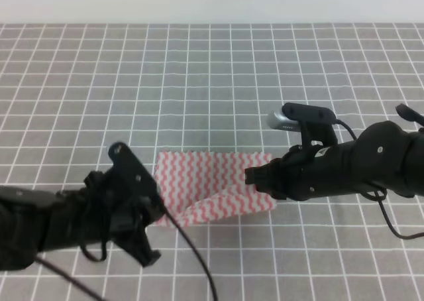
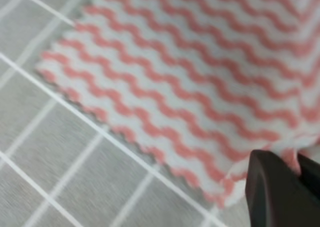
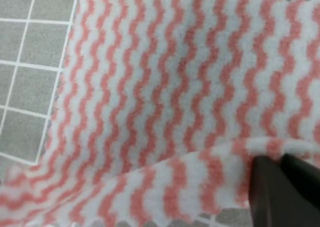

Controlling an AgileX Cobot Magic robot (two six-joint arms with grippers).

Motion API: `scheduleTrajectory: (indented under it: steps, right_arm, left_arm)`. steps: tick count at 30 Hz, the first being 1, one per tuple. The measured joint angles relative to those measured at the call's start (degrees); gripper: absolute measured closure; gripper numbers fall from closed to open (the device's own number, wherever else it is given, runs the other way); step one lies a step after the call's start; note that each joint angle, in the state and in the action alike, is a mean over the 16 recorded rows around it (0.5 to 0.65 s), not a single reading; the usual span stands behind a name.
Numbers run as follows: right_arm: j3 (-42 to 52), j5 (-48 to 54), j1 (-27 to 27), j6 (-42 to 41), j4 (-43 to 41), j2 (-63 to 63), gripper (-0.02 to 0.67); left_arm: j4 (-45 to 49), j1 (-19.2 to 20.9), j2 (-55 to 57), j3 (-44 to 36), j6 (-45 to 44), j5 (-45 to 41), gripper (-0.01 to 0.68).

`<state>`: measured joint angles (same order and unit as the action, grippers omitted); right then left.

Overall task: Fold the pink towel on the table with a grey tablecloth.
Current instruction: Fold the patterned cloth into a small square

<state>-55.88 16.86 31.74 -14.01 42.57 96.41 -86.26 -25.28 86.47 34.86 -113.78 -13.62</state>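
The pink towel (image 1: 212,175) lies on the table with a grey tablecloth (image 1: 199,69), near the middle. Its near edge is lifted and curled over, forming a raised flap along the front. My left gripper (image 1: 161,215) is at the towel's near left corner, and the left wrist view shows its dark fingers (image 2: 275,192) shut on the serrated edge of the towel (image 2: 190,87). My right gripper (image 1: 253,176) is at the right edge. In the right wrist view its fingers (image 3: 270,187) pinch the lifted fold of the towel (image 3: 165,97).
A black cable (image 1: 192,254) trails from the left arm across the near cloth. The right arm's camera mount (image 1: 301,115) rises above the towel's right side. The tablecloth ends at a white wall (image 1: 212,2) at the back.
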Motion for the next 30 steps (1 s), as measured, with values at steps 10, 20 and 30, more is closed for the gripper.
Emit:
scheduleTrajectory:
  steps: [10, 20, 30]
  right_arm:
    - [-1.4, 1.3, -2.5, 0.0, -0.2, 0.1, 0.664]
    - [-3.6, 2.9, -4.4, 0.0, -0.6, 2.3, 0.663]
    - [-7.4, 4.2, -4.5, -0.1, -1.4, 6.9, 0.663]
  left_arm:
    - [-4.8, 0.0, 4.4, 5.3, 1.8, 2.2, 0.675]
    - [-6.2, 0.0, 8.4, 9.3, 2.5, 4.2, 0.675]
    - [-6.4, 0.0, 10.3, 10.8, 2.6, 6.6, 0.675]
